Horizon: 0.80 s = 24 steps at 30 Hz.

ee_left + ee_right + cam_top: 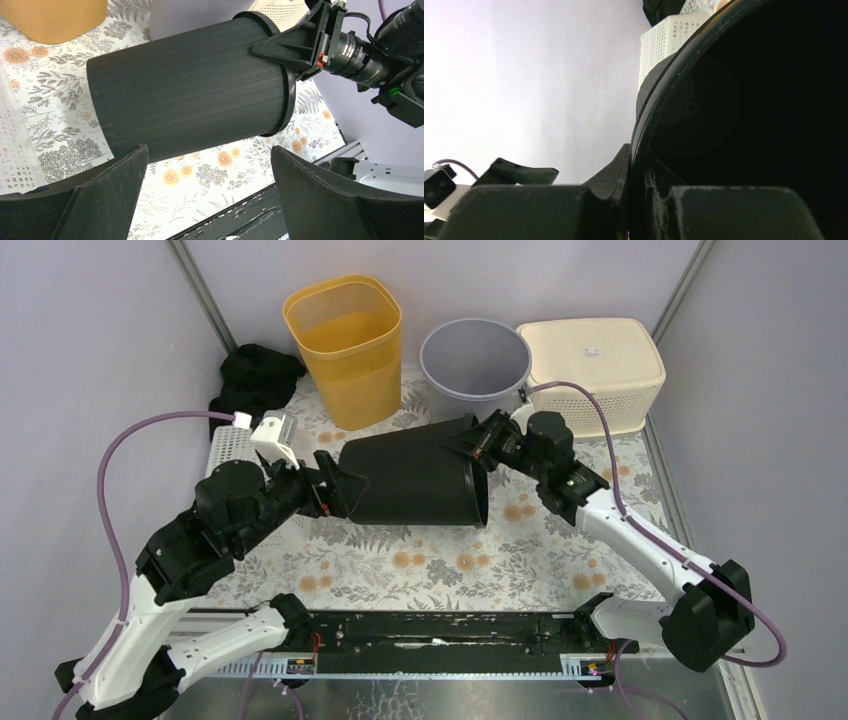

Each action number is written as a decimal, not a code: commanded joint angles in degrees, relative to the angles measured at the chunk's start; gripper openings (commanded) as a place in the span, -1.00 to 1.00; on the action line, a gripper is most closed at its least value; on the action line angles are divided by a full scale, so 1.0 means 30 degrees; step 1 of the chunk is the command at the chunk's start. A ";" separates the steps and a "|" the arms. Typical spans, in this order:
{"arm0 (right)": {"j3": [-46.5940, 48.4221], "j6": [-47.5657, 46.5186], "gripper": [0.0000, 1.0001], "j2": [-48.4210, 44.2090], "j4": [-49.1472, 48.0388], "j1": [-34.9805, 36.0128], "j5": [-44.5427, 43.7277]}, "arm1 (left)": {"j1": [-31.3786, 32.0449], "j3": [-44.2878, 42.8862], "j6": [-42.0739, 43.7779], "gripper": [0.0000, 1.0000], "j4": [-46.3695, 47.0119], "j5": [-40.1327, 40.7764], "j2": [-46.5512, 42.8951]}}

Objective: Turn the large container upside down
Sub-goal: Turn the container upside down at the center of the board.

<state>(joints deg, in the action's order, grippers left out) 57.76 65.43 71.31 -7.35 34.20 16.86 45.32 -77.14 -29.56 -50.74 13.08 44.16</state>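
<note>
From the overhead camera I see the black bin [415, 475] held on its side in the air over the middle of the flowered table [400, 570], mouth facing 3 o'clock and base toward 9 o'clock. My right gripper [472, 443] is clamped on the bin's rim at about 1 o'clock of the mouth. My left gripper [335, 488] stands spread wide at the base end. Behind the bin sit a yellow basket [345, 345] at 11 o'clock, a grey bucket [475, 365] at 12 and a cream crate [590, 360] at 1. On the left wrist camera the ribbed bin fills 12 o'clock, beyond my two parted fingers [100, 200]; I cannot tell whether they touch it. On the right wrist camera the jaws pinch the rim at 6 o'clock, and the dark inside takes up 3 o'clock.
</note>
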 commanded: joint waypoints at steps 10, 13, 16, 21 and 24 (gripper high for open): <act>-0.4308 0.2785 -1.00 -0.1320 -0.6735 -0.1304 0.2504 | -0.0077 0.0836 -0.0490 1.00 0.0478 -0.0232 0.0068; -0.4882 0.2510 -0.85 -0.1493 -0.6476 -0.1378 0.2690 | -0.0077 0.0899 -0.0488 1.00 0.0470 -0.0198 0.0136; -0.5304 0.2193 -0.72 -0.1662 -0.6147 -0.1407 0.2841 | -0.0069 0.1041 -0.0459 1.00 0.0578 -0.0182 0.0206; -0.5566 0.1404 -0.33 -0.1933 -0.5054 -0.1408 0.2875 | -0.0063 0.1314 -0.0466 1.00 0.0781 -0.0229 0.0280; -0.5520 0.0808 -0.03 -0.2070 -0.4250 -0.1408 0.2850 | -0.0070 0.1418 -0.0488 1.00 0.0829 -0.0215 0.0309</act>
<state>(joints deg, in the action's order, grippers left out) 40.82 70.76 67.40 -19.44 30.26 23.73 45.32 -73.58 -30.57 -50.57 12.64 44.91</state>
